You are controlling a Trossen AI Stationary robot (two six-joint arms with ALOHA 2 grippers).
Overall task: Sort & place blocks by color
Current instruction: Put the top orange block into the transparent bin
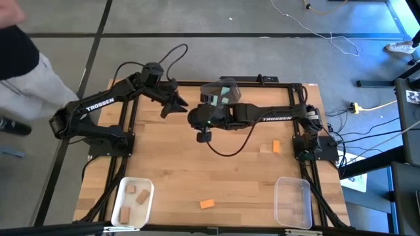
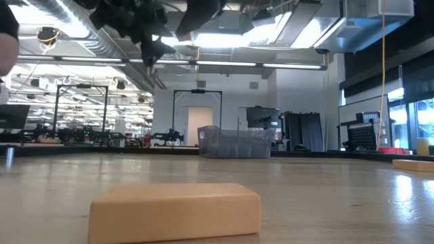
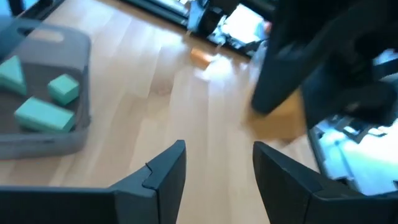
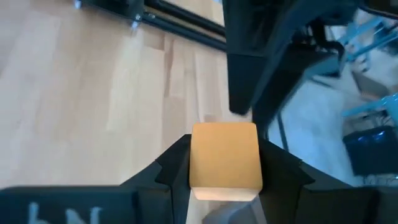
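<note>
My right gripper hangs above the middle of the table, shut on an orange block. My left gripper stands open just to its left, with nothing between its fingers. At the far edge, a dark grey bin holds teal blocks. The near left corner has a white bin with tan blocks lying in it. One orange block lies flat near the front edge and another at the right. My right gripper pinches the orange block by two opposite sides between its two fingers. The fingers slant downward from the table's right side. The block is lifted clear of the table, and its end face sticks out past the fingertips.
A clear bin stands at the near right corner. A black cable droops from the right arm onto the table's middle. A person stands beyond the table's left side. Bare wood lies between the arms and the near bins.
</note>
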